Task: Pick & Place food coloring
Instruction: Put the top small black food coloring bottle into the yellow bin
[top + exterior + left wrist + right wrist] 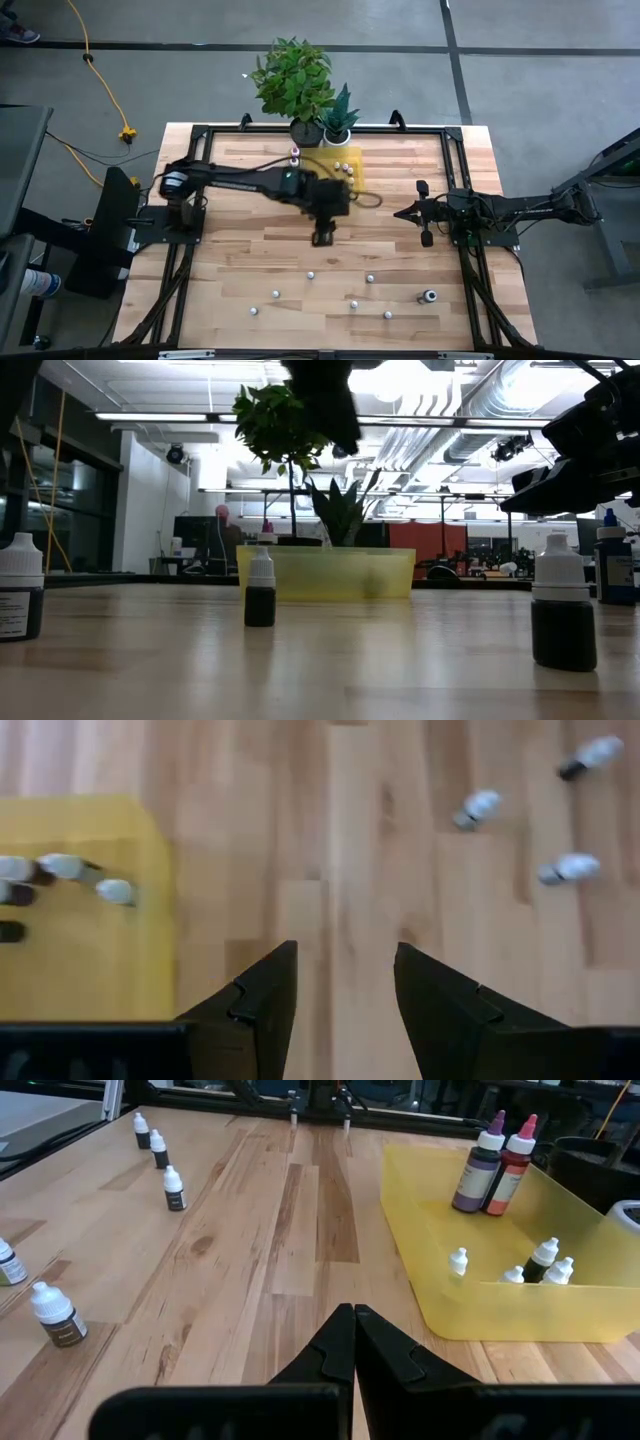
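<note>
Several bottles (311,273) stand scattered on near tabletop (240,260); few already in tray (520,1310). Left hand (322,237) open, empty, between tray and bottles. Right hand (353,1342) closed, waiting at side. Next: left hand down over one bottle, grip it.

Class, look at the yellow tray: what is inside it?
Inside the yellow tray stand a purple bottle, a red one and several small white-capped bottles. The tray's near wall blurs their lower parts, so the exact count is uncertain.
</note>
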### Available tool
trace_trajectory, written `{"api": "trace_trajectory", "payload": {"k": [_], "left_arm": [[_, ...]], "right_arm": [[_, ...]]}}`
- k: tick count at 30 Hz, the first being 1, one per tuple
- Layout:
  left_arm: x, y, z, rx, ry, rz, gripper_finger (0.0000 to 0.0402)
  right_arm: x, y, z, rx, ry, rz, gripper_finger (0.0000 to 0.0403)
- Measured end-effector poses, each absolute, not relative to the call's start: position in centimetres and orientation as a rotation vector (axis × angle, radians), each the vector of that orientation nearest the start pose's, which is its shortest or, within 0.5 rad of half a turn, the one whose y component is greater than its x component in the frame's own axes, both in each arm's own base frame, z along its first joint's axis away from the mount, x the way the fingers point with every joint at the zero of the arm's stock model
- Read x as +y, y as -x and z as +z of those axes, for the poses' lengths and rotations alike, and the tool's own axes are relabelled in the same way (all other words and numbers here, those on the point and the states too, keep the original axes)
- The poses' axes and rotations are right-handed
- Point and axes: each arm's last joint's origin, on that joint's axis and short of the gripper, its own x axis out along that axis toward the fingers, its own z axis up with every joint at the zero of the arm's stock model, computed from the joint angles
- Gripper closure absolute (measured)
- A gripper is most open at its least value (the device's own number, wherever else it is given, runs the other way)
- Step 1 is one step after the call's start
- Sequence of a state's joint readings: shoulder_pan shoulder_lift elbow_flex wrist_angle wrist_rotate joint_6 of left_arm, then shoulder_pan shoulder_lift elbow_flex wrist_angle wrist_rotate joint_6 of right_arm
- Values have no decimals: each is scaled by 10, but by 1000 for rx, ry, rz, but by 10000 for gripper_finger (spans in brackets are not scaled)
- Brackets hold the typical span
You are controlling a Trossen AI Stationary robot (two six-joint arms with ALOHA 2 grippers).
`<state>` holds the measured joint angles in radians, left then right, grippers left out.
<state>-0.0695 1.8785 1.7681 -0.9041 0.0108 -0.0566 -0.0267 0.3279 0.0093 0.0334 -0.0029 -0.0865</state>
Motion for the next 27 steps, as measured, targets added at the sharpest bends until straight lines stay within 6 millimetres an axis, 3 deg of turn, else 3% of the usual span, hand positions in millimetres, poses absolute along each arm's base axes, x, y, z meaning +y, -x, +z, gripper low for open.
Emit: {"api": "trace_trajectory", "payload": {"k": [12, 27], "left_arm": [[-74, -325, 268, 978, -89, -305, 240], [-100, -304, 208, 855, -220, -489, 241]], "right_arm": [[-3, -114, 141, 289, 82, -11, 402], [-3, -114, 141, 290, 82, -10, 402]]}}
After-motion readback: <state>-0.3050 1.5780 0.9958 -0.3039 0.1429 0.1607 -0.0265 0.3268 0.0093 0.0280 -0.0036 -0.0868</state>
